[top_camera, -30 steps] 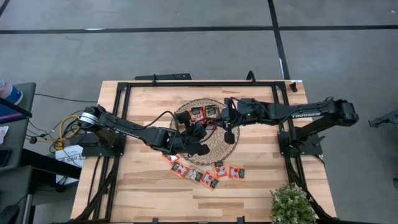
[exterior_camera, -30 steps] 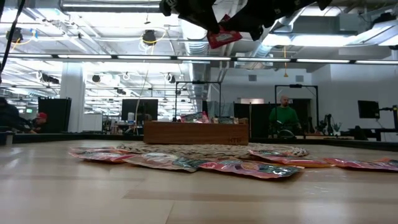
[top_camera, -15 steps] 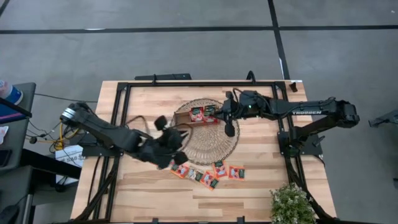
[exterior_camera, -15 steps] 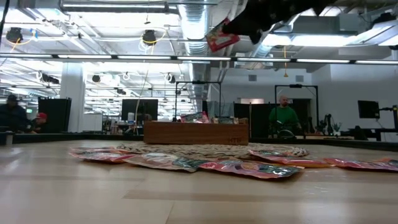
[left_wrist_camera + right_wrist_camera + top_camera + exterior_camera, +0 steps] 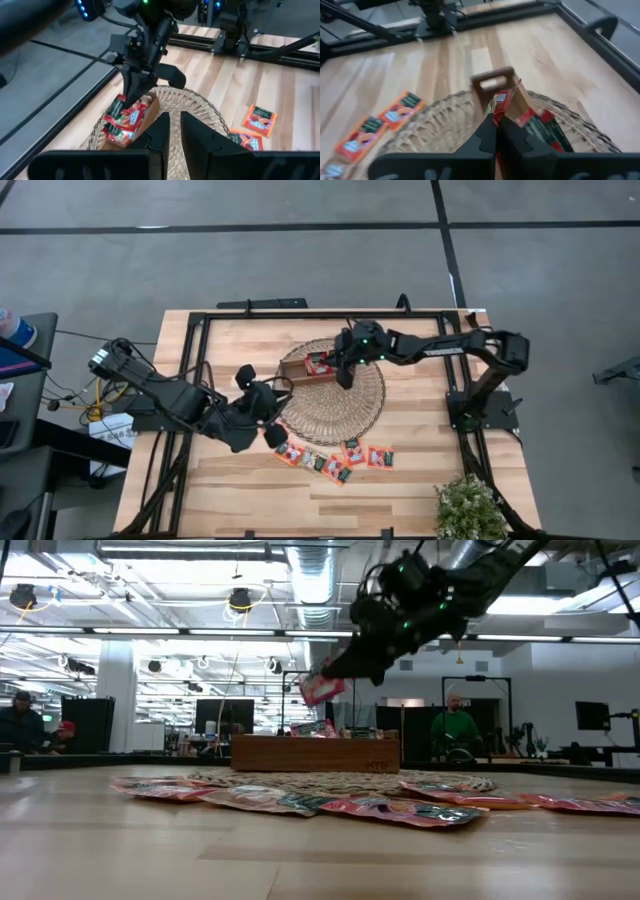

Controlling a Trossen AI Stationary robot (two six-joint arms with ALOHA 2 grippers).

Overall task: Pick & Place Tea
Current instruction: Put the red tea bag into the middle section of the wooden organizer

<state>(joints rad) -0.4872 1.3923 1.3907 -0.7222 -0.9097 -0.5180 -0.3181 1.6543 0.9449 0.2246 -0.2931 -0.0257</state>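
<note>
Above the wooden tray (image 5: 300, 367), the right pincer (image 5: 341, 373) is clamped on a tea sachet (image 5: 322, 690) hanging from its tips.

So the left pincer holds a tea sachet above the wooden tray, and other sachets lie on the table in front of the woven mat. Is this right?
Not quite: it is the right pincer, not the left, that is shut on a tea sachet above the wooden tray, as the high view shows. The left pincer is beside the woven mat, holding nothing. The other sachets do lie in front of the mat.
</note>
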